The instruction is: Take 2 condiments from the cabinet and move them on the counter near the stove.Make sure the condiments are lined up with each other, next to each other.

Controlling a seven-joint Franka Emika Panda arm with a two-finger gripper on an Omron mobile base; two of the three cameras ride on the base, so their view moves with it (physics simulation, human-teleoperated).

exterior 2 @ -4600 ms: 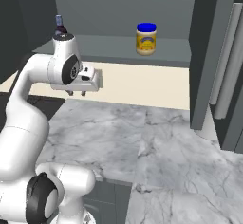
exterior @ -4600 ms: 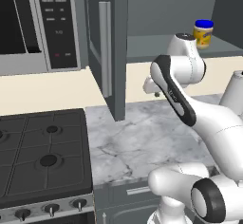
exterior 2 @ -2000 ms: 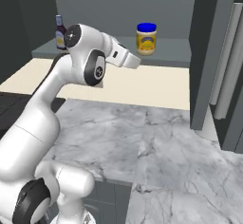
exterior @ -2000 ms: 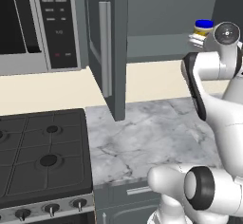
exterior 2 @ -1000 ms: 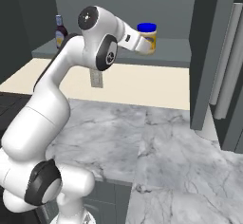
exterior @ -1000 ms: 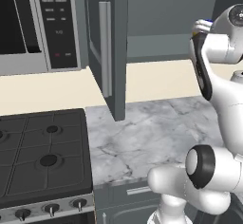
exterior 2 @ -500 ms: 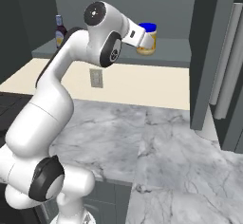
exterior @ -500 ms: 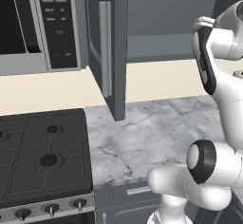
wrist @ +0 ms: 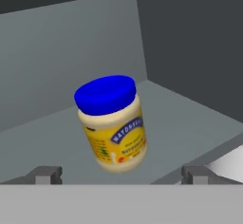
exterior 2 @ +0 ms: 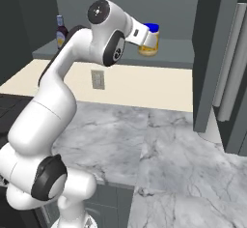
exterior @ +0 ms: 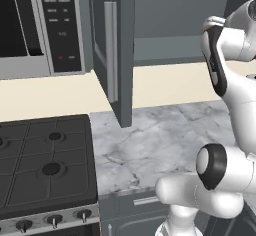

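My claw (wrist: 121, 174) stands wide and empty; the blue-lidded yellow jar (wrist: 114, 123) stands upright on the cabinet shelf (wrist: 190, 118), dead ahead at twelve o'clock, between my fingertips' lines.

Flat, even rendered light fills all three views, with no visible lamp and no glare. The marble counter (exterior 2: 159, 159) reads bright; the cabinet (exterior: 120, 55) interior is dimmer, darkest toward twelve o'clock in the hand view. The yellow jar (wrist: 114, 126) casts no visible shadow. Edges are slightly soft and pixelated throughout, without lens distortion.
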